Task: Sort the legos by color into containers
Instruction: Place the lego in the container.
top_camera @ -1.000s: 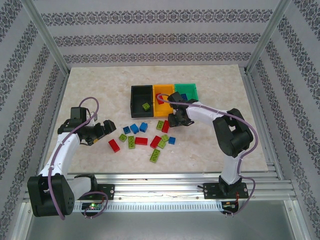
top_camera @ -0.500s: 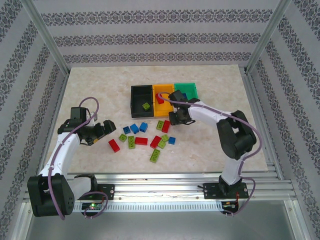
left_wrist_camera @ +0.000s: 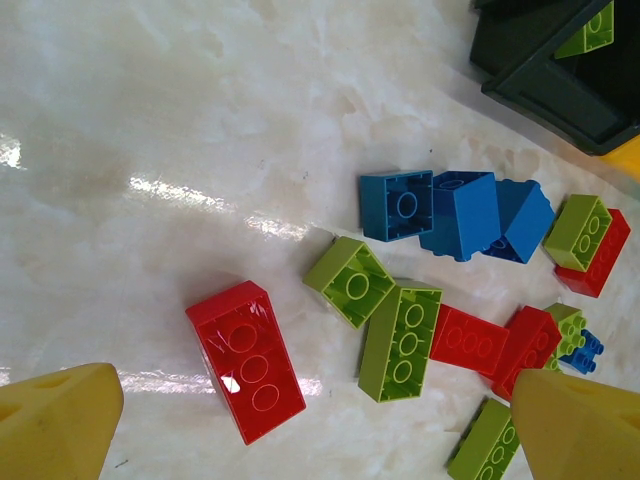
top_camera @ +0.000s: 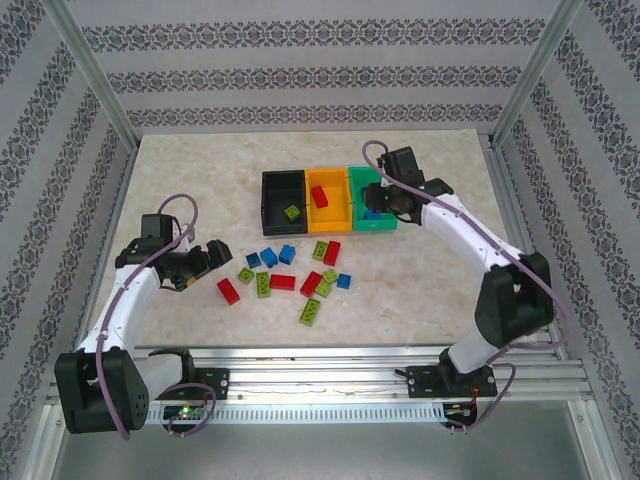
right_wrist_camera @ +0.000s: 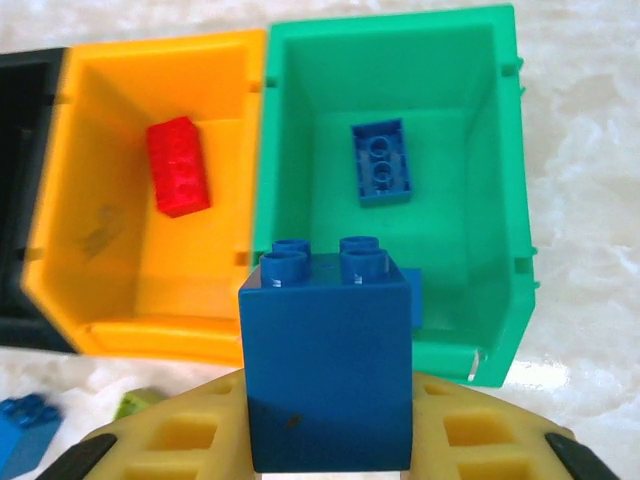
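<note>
Right end effector point(right_wrist_camera: 325, 440) grips blue brick point(right_wrist_camera: 325, 370) above green bin point(right_wrist_camera: 505, 200), at its near wall; move further over the bin before releasing; left end effector point(top_camera: 207, 260) open.

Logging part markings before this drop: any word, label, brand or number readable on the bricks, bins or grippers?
None can be read. The blue brick in the right gripper, the green bin and the orange bin show no print; any stud embossing is too blurred.
</note>
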Tool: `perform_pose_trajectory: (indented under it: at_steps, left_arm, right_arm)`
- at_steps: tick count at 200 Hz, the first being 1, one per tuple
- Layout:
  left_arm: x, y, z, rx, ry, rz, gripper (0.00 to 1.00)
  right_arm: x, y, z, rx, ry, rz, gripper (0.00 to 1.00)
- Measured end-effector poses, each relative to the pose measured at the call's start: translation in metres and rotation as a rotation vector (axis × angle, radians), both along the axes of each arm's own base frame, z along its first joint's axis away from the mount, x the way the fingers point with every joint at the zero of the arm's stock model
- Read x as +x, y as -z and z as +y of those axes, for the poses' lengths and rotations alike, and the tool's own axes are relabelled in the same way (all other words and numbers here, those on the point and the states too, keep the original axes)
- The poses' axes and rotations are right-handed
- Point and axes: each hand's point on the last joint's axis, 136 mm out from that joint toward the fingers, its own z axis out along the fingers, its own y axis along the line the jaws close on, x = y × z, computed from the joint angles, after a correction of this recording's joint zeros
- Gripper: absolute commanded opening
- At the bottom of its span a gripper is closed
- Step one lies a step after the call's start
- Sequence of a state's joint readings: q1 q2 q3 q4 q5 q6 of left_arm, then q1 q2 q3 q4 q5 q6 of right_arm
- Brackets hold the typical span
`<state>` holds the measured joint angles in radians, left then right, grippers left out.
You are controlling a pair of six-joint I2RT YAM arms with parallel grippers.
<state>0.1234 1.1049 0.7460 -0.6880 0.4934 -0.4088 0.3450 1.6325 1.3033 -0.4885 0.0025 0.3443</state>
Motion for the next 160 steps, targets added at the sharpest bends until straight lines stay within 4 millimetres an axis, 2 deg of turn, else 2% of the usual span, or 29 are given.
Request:
perform_pose_trajectory:
  at_steps: [27,37,59,76,120,141,160]
  left_arm:
    - [0.0,0.0,0.0,0.0,0.0,0.0,1.0]
    - [0.0,0.0,0.0,-0.001,0.0,0.0,1.0]
    - [0.0,0.0,0.0,-0.001,0.0,0.0,1.0]
    - [0.0,0.0,0.0,-0.001,0.0,0.0,1.0]
    - [0.0,0.0,0.0,-0.001,0.0,0.0,1.0]
    - [0.0,0.0,0.0,-0.001,0.0,0.0,1.0]
    - [0.0,0.0,0.0,0.0,0.0,0.0,1.0]
  right_arm:
    - [0.026,0.045,-0.007,-0.024,0.03,0.088,0.33]
    - [0.032,0.061,-0.01,-0.038,0.037,0.118,0.37]
    - [0.038,0.078,-0.012,-0.076,0.028,0.151,0.46]
    - [0.04,0.076,-0.012,-0.082,0.025,0.145,0.5]
    - [0.036,0.072,-0.009,-0.08,0.016,0.135,0.51]
    - [0.017,0.068,-0.001,-0.081,-0.013,0.133,0.51]
    - [-0.006,0.06,0.02,-0.082,-0.075,0.117,0.51]
